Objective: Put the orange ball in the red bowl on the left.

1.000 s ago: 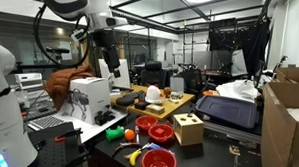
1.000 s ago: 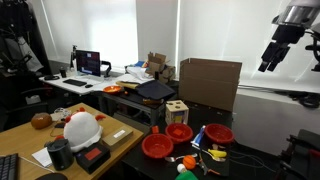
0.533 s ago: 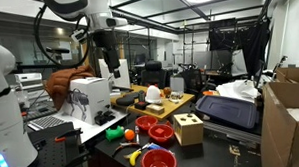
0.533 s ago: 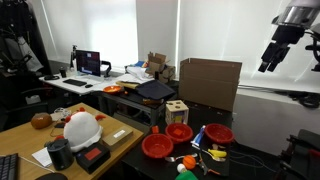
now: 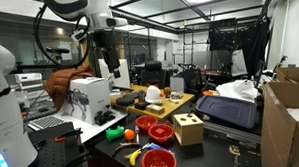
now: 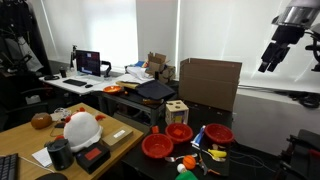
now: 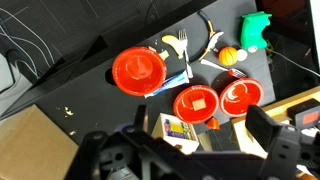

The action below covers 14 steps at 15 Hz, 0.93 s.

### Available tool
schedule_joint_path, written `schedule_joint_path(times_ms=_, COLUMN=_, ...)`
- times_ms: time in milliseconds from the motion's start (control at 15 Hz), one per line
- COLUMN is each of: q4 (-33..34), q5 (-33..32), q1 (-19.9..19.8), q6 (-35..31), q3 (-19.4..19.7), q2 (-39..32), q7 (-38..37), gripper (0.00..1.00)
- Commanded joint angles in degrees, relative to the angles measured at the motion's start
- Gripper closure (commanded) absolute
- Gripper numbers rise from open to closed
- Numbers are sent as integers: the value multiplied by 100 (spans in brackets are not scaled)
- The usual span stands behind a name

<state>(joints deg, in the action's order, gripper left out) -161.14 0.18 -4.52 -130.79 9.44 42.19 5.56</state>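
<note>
Gripper (image 7: 190, 160) blurred — cut off by wrist view's bottom edge.

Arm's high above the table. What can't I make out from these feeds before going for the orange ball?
Orange ball: visible in the wrist view; in both exterior views too small to place exactly.
Gripper: wrist view, blurred, base cut off by the bottom edge.
Wooden box: wrist view, partly hidden by the gripper.
Nearest red bowl: an exterior view, cut off by the bottom edge.

Three bowls (image 7: 138, 70) clustered on the table (image 7: 90, 105), ball (image 7: 229, 56) near one bowl, banana (image 7: 175, 42) nearby
</note>
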Motion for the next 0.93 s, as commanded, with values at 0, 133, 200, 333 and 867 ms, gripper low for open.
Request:
schedule_joint_path(times_ms=0, q4=12, q5=44, q1=-47, q6=21, q3=-48, q2=-3, q7=32, gripper=0)
schedule_joint_path(times_ms=133, q4=12, q5=44, q1=-47, q6=21, q3=-48, q2=-3, q7=32, gripper=0)
schedule_joint_path(times_ms=200, q4=12, q5=44, q1=-47, q6=21, q3=-48, q2=-3, q7=32, gripper=0)
schedule_joint_path(times_ms=333, q4=12, q5=44, q1=-47, q6=21, q3=-48, q2=-3, q7=32, gripper=0)
schedule_joint_path(times_ms=867, q4=269, q5=-88, q1=-96, q6=75, q3=-178, q2=-228, q7=-65, gripper=0)
